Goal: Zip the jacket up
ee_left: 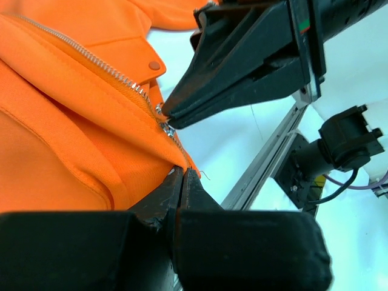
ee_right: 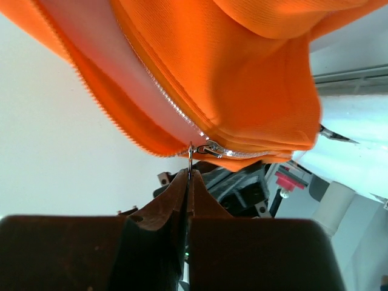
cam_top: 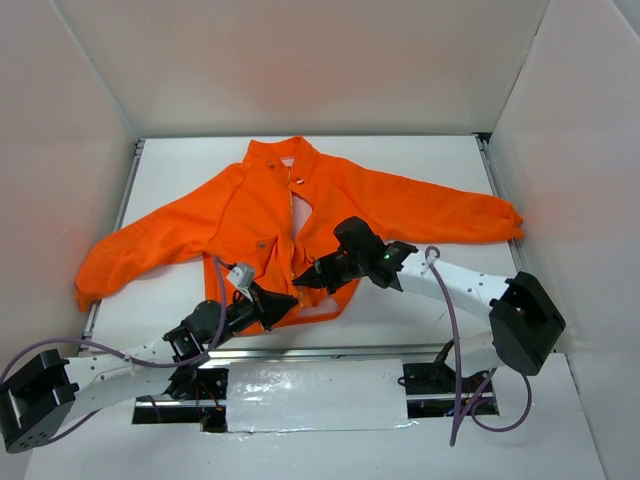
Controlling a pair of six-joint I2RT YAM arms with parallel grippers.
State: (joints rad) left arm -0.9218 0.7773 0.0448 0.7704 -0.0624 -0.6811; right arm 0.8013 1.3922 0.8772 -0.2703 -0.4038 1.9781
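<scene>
The orange jacket (cam_top: 250,215) lies spread on the white table, collar at the back, front partly open showing pale lining. My left gripper (cam_top: 291,299) is shut on the jacket's bottom hem (ee_left: 179,162) just below the zipper's end. My right gripper (cam_top: 299,279) is shut on the metal zipper pull (ee_right: 190,156), with the slider (ee_right: 209,149) just above its tips near the hem. In the left wrist view the right gripper's tips (ee_left: 165,112) touch the slider (ee_left: 167,128) on the silver zipper teeth (ee_left: 97,60). The two grippers are close together.
White walls enclose the table on three sides. A metal rail (cam_top: 330,351) runs along the table's near edge. The jacket's sleeves reach toward the left (cam_top: 105,262) and right (cam_top: 480,215) walls. A purple cable (cam_top: 455,330) loops off the right arm.
</scene>
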